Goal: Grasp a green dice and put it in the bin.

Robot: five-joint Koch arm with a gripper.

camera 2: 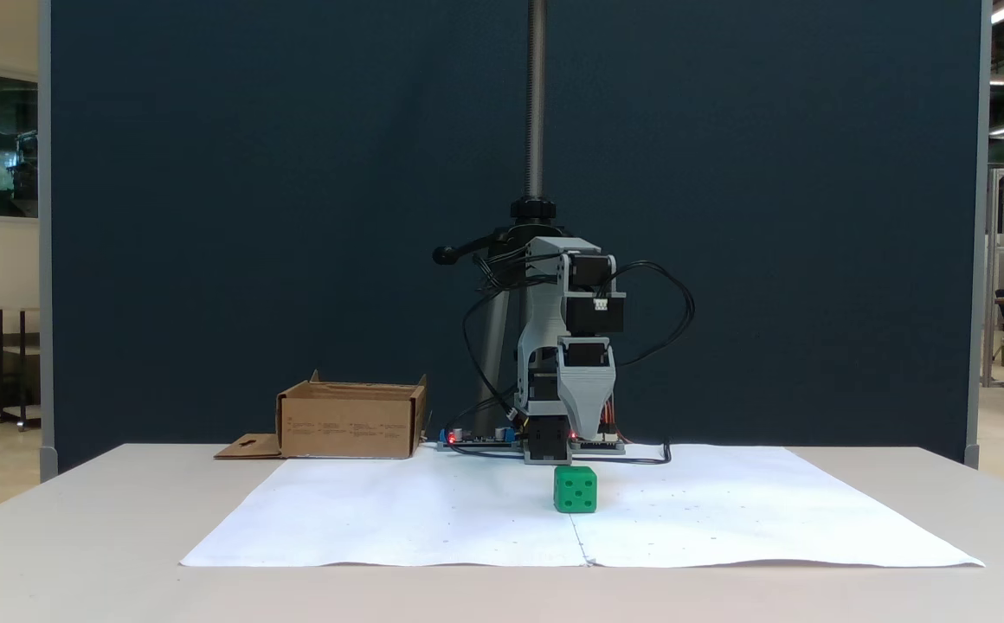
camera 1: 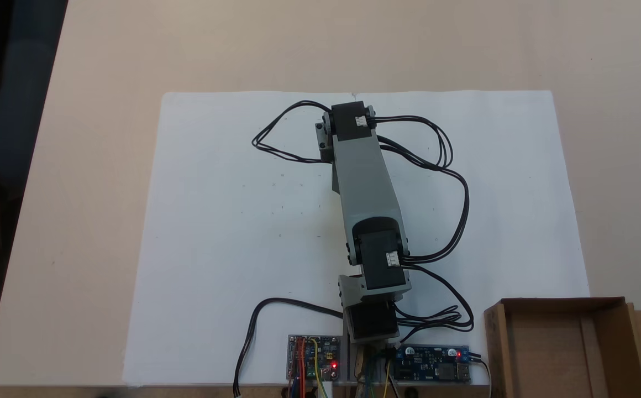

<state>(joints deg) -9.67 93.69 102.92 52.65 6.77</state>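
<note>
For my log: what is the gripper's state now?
Gripper: cannot be told; it hangs just above the small bright green plastic dice, jaws not clearly visible.

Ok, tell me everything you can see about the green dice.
The green dice is a small bright green cube, plastic by its look, with rounded edges and dark pip dents on the face toward the camera. It sits flat on the white paper sheet, just in front of the arm and below it. Nothing seems to grip it.
</note>
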